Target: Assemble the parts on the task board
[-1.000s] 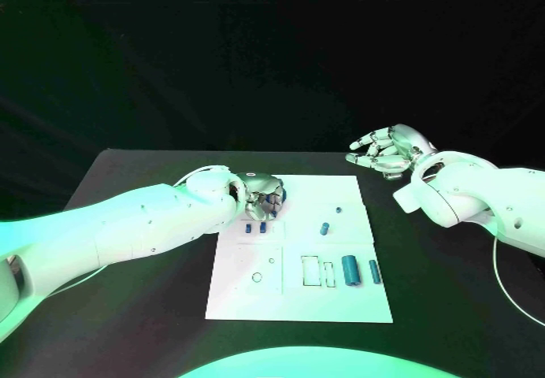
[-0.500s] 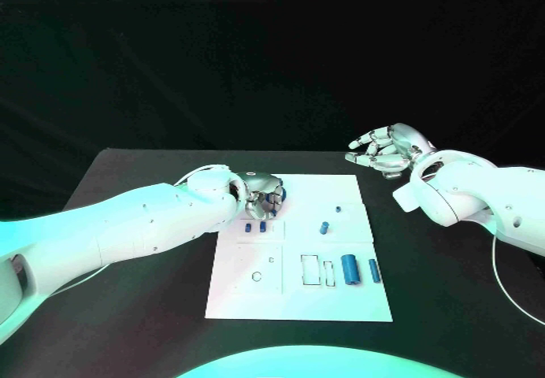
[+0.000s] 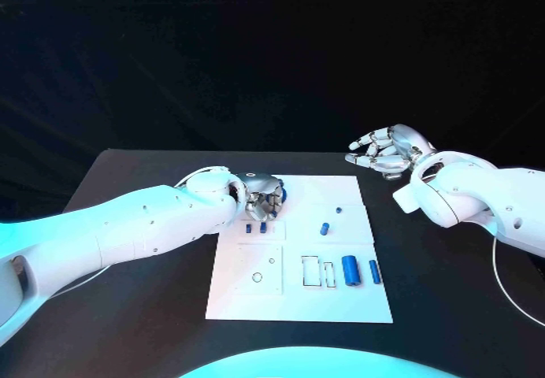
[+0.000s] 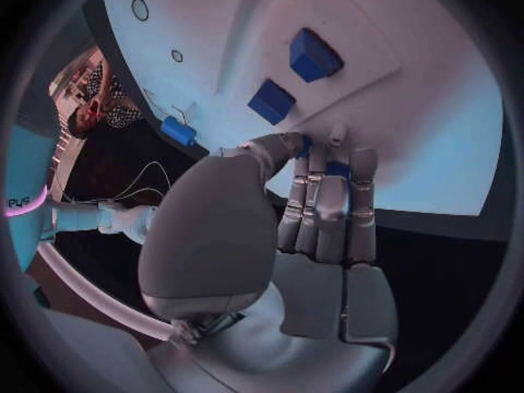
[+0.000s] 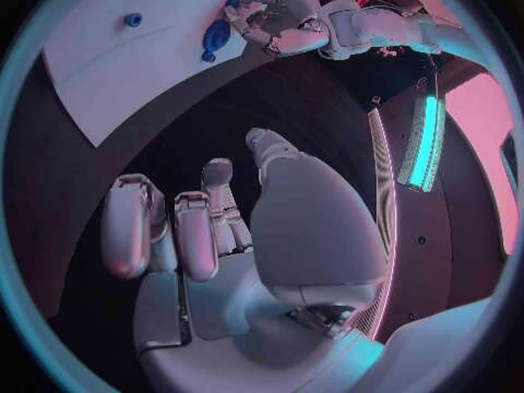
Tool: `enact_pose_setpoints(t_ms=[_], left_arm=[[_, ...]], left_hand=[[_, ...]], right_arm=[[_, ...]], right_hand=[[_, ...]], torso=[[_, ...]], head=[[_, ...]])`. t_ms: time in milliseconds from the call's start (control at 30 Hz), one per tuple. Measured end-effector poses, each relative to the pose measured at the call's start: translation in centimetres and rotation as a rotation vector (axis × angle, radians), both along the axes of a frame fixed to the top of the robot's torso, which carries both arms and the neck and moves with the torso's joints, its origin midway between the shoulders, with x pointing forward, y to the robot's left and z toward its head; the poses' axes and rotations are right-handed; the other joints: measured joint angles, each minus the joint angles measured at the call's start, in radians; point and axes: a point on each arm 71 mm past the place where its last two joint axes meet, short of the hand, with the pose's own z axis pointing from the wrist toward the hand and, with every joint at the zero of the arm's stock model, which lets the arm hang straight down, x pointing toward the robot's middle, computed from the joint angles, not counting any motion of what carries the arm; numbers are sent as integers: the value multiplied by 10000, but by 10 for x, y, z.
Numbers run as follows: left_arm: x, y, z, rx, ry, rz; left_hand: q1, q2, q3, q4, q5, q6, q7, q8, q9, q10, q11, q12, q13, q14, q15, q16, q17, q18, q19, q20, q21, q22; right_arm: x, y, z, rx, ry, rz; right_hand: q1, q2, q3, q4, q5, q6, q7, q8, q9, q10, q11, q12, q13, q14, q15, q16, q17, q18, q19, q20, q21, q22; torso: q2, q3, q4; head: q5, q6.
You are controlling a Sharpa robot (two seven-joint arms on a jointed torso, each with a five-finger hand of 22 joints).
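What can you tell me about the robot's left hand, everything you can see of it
The left hand is silver and metallic-looking, on a white arm that reaches in across the black table. It sits at the far left corner of the white task board, palm down, fingers curled together with their tips at the board. A blue piece shows between the fingertips, so it seems to hold or press one. Two small blue parts lie just near of it, untouched.
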Motion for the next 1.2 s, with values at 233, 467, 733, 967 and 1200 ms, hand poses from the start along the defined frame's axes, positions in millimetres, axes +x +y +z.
enact_pose_setpoints(t_ms=[233, 467, 733, 967, 1200], left_arm=[[-2, 9, 5, -389, -76, 156], [-4, 19, 20, -898, -130, 343], [-7, 31, 26, -1121, -33, 567], [-3, 41, 23, -960, 163, 884], [0, 42, 19, -762, 372, 1000]], left_hand=[[-59, -22, 34, -78, -1, 109, -2, -153, 2, 161, 22, -311, -72, 68, -5, 0, 17, 0, 35, -35, 64, 93], [-59, -21, 6, -106, -1, 144, 32, -203, 2, 248, 4, -377, -88, 70, -6, 38, 65, 0, 71, 0, 64, 120], [-139, -22, 6, -106, -1, 178, -1, -222, 1, 259, 2, -476, -103, 69, -6, 38, 64, 0, 71, 0, 78, 141], [-177, -61, -21, -132, -43, 178, -1, -254, 2, 318, 4, -520, -113, 69, -6, 38, 8, 0, 70, -1, 99, 140], [-177, -61, -21, -132, -43, 178, -2, -254, 1, 318, 4, -520, -121, 69, -6, 37, 7, 0, 70, -1, 98, 139]], right_arm=[[0, 0, 0, -4, -2, -4], [0, -1, 0, -9, -3, -15], [0, -2, 0, -17, -4, -35], [0, -3, 0, -29, -11, -42], [0, -2, 0, -41, -16, -34]], right_hand=[[0, 0, 0, 0, 0, 0, 0, 0, 0, 1, 1, 0, 0, 0, 0, 0, 8, 1, 0, 0, 0, -1], [0, 0, 0, 0, 0, -1, -1, 39, 0, 2, 2, 0, -12, 0, 0, 0, 8, 1, 0, 0, 0, -1], [0, 0, 0, 0, 0, -1, -1, 39, 0, 16, 16, 0, -12, 0, 0, 0, 7, 1, 0, 0, 0, -2], [0, 0, 0, 0, 0, -3, -2, 39, 1, 17, 16, 0, -12, 0, 0, 0, 6, 0, 0, 0, 0, -3], [0, 0, 0, 0, 0, -16, -16, 39, 0, 17, 17, 0, -12, 0, 0, 0, 5, 1, 0, 0, 0, -3]], torso=[[-1, 0, -1], [-15, 12, 2], [-15, 12, 8], [-3, 12, 12], [6, -6, 7]], head=[[5, 47], [11, 83], [27, 97], [34, 82], [46, 50]])
